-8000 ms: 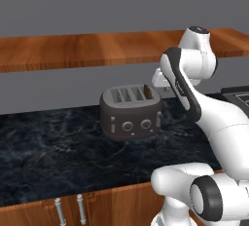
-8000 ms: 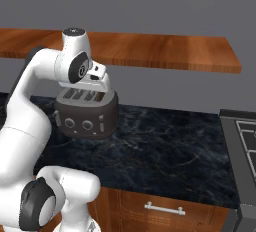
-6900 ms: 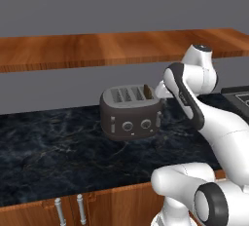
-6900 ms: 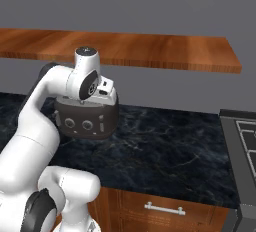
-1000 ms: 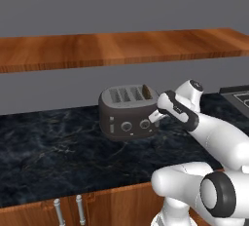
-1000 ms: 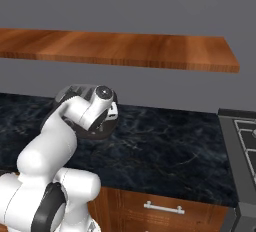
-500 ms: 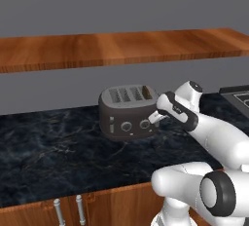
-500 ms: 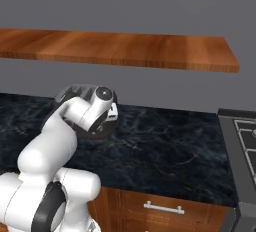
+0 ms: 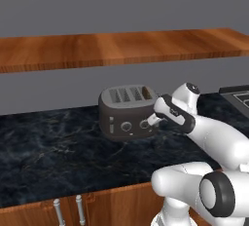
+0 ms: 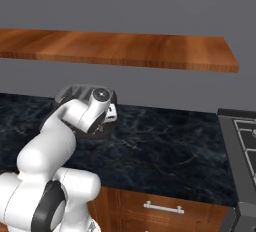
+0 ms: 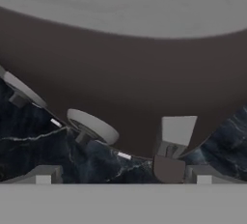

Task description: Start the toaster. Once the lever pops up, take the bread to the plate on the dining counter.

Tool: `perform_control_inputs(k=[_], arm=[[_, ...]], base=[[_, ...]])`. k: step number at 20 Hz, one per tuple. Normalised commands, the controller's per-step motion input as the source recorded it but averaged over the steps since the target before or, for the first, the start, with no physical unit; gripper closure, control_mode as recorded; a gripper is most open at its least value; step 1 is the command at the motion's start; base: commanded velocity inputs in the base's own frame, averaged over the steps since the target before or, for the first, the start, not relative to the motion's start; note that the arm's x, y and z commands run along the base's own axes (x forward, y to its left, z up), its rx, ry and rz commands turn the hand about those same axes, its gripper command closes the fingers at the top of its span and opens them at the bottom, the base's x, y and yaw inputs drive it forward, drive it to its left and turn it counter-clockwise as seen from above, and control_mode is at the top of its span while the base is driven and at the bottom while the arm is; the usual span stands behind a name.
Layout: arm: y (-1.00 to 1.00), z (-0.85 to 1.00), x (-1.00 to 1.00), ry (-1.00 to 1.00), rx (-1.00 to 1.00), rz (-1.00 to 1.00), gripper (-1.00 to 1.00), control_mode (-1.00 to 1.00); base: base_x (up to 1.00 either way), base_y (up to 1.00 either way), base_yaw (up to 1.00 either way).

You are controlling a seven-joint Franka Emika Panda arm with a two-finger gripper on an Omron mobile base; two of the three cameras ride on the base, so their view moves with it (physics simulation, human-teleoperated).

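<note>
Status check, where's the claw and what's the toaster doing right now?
Claw at toaster front, right end, by the lever; open or shut, cannot tell. Lever only partway down. Nothing in the way on the black counter.

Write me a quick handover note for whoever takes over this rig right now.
Hand: at the front right of the toaster, by the pale lever; I cannot tell whether it is open or shut.
Toaster: on the black counter under the wood shelf, knobs facing the base.
Bread: something brown shows in the right slot, probably the slice.
Done: the arm has reached the lever.
Left: confirm the lever is pressed and latched, wait for the pop, pull the bread, carry it to the plate on the dining counter.
</note>
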Motion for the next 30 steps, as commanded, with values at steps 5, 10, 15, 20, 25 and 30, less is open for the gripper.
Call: perform_control_inputs(k=[5,10,15,20,25,30], arm=[[0.20,-0.41,0.00,0.00,-0.02,0.00,-1.00,-1.00],[0.22,-0.40,0.00,0.00,-0.02,0.00,-1.00,-1.00],[0.16,-0.24,0.00,0.00,0.00,0.00,-1.00,-1.00],[0.10,-0.07,0.00,-0.01,0.00,0.00,-1.00,-1.00],[0.00,0.10,-0.10,-0.09,0.00,0.00,-1.00,-1.00],[0.00,0.19,-0.11,-0.11,0.00,0.00,-1.00,-1.00]], base=[[0.00,0.00,0.00],[0.00,0.00,0.00],[0.00,0.00,0.00],[0.00,0.00,0.00],[0.00,0.00,0.00],[0.00,0.00,0.00]])
